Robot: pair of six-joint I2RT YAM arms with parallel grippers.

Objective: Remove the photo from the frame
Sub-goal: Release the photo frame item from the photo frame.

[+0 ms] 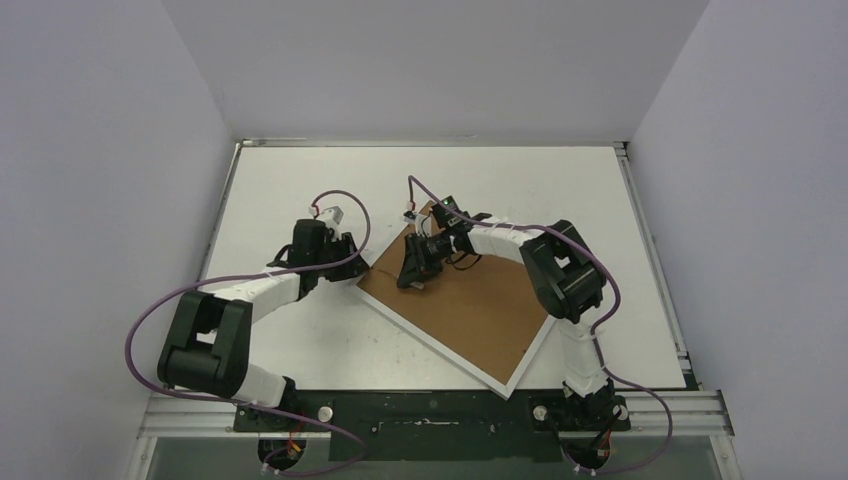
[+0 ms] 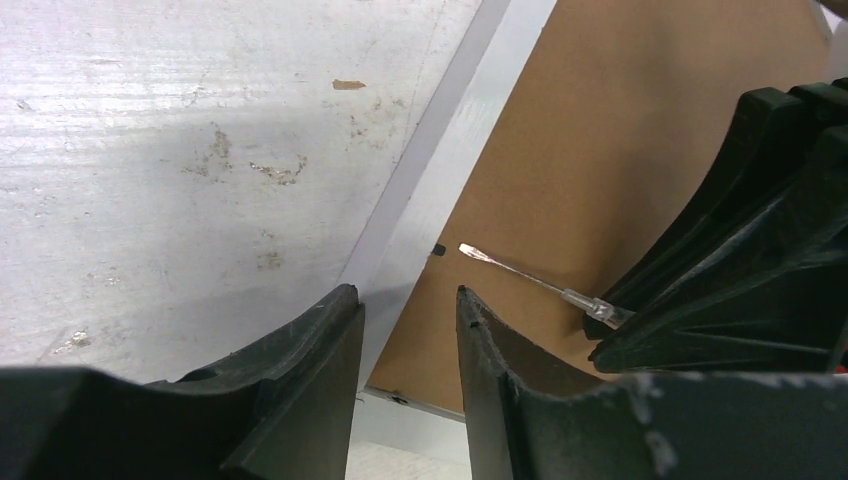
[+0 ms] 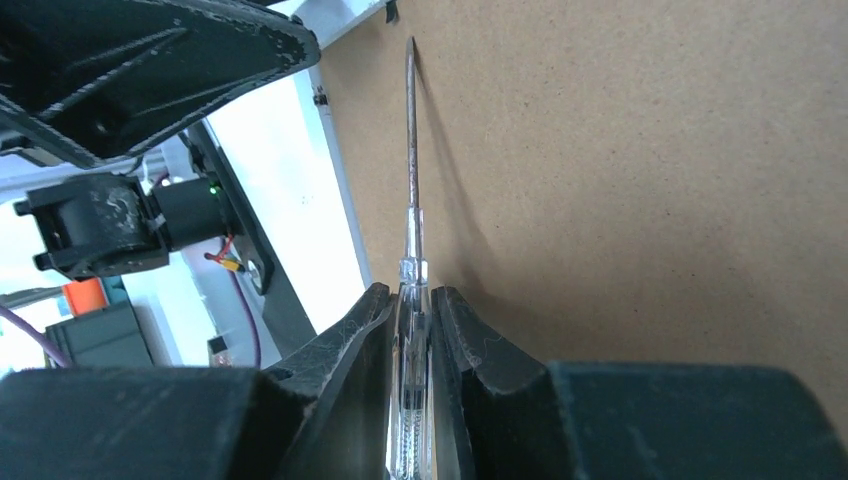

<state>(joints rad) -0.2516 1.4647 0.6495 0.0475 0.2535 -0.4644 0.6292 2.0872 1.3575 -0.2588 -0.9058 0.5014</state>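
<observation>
We find the frame [image 1: 470,310] lying face down on the worktop [image 1: 300,180], brown back panel up. It is turned diagonally, with one corner at the near edge, right of centre. The photo cannot be seen from this side.

The right gripper [image 3: 410,295] has its jaws closed on the clear handle of a screwdriver [image 3: 410,150]. The blade lies low over the back panel and points at a small black tab [image 2: 438,249] on the frame's left border.

The left gripper [image 2: 410,300] stands at that same border with its jaws partly open, gripping nothing.
</observation>
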